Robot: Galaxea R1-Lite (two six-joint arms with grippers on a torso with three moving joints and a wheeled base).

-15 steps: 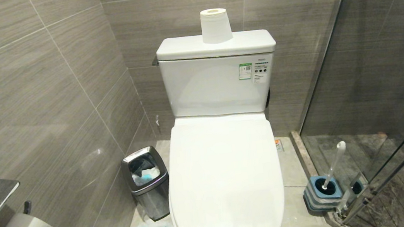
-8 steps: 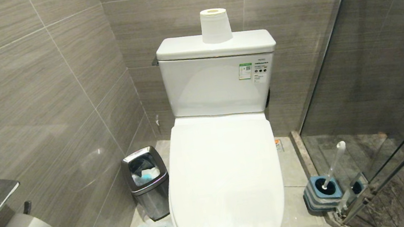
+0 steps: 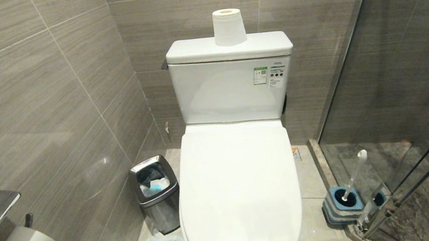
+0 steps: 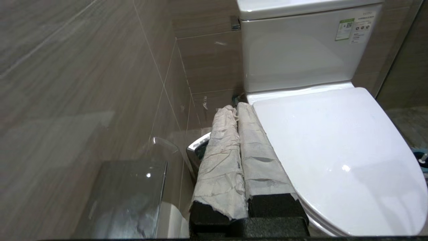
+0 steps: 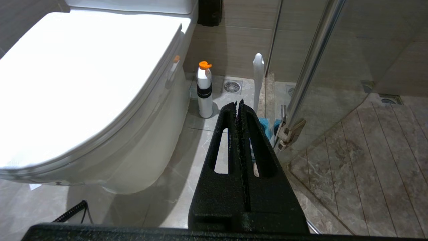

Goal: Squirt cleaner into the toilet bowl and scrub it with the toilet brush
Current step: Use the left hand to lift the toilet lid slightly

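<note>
Lid (image 3: 240, 187) is sitting down over the toilet bowl; left gripper (image 4: 234, 108), fingers pressed together, is hovering beside it, while right gripper (image 5: 238, 103), also closed empty, is pointing toward the toilet brush (image 5: 258, 78).

Closed lid (image 3: 240, 191) blocks the toilet bowl.

Bin (image 3: 155, 192) left of toilet (image 3: 240, 191), brush (image 3: 352, 179) right.

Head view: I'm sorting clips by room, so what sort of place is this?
A small tiled bathroom: a white toilet with its lid down, a toilet brush by a glass shower screen.
</note>
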